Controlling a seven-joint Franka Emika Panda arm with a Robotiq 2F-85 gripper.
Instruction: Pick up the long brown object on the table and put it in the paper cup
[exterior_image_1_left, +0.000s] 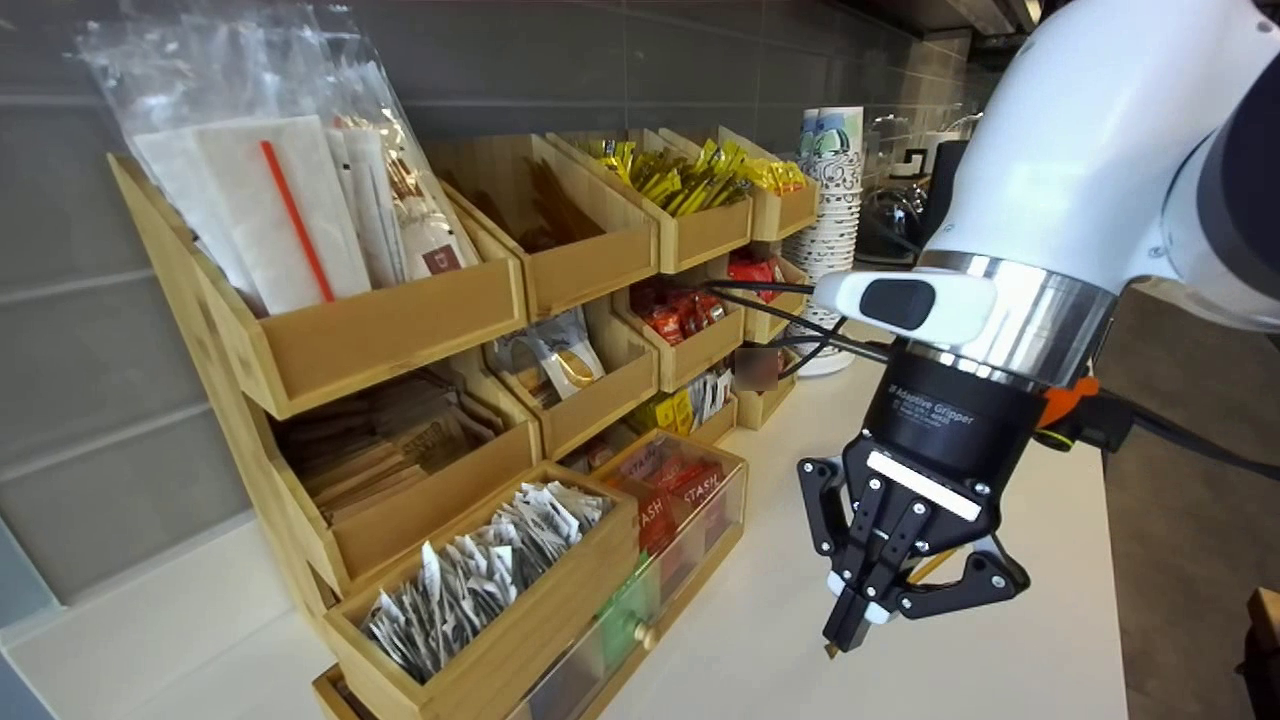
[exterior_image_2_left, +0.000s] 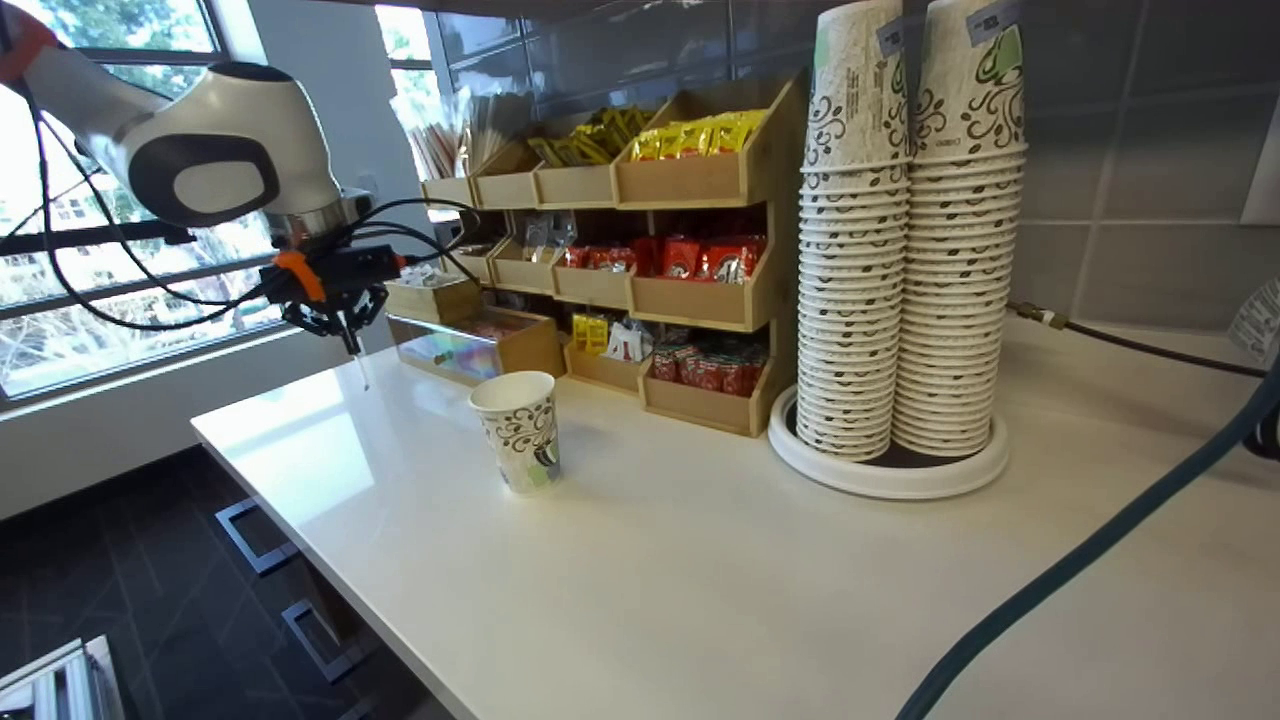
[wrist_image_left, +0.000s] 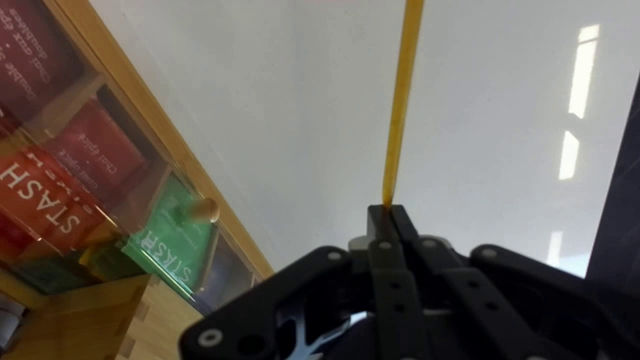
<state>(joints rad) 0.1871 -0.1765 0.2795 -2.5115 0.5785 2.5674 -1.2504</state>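
Note:
My gripper (exterior_image_1_left: 846, 630) is shut on the long brown object (exterior_image_1_left: 935, 566), a thin flat wooden stick. In the wrist view the stick (wrist_image_left: 400, 110) runs from the closed fingertips (wrist_image_left: 387, 209) up past the top edge. In an exterior view the gripper (exterior_image_2_left: 352, 345) is over the far end of the white table (exterior_image_2_left: 640, 590), and the stick (exterior_image_2_left: 363, 372) points down from it. I cannot tell whether its end touches the table. The paper cup (exterior_image_2_left: 520, 430), white with a dark pattern, stands upright nearer that camera, apart from the gripper. It does not show elsewhere.
The tiered wooden rack (exterior_image_1_left: 590, 270) stands along the wall beside the gripper. A tea box with a clear front (exterior_image_1_left: 690, 560) and small knob juts out close by. Tall cup stacks (exterior_image_2_left: 850, 300) stand on a round white base. A dark hose (exterior_image_2_left: 1090, 560) crosses the foreground.

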